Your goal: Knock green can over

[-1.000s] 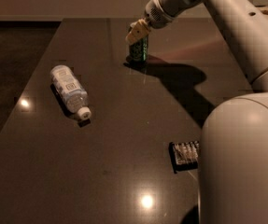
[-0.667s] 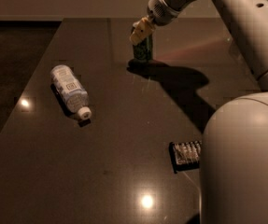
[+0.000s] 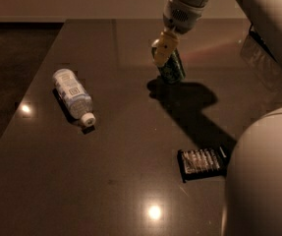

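Observation:
The green can [image 3: 172,69] stands on the dark table [image 3: 130,146] towards the back, right of the middle. It is tilted, with its top leaning to the upper left. My gripper [image 3: 163,48] comes down from the upper right and is against the can's top on its left side, hiding the rim. The can's lower body with pale lettering shows below the gripper. A dark shadow lies on the table to the right of the can.
A clear plastic water bottle [image 3: 73,95] with a white cap lies on its side at the left. A flat dark packet [image 3: 202,162] lies near the front right. My white body [image 3: 263,181] fills the lower right corner. The table's left edge runs diagonally.
The can has shifted right and towards the front and now leans instead of standing upright. My gripper has moved with it. The bottle and the packet have not moved.

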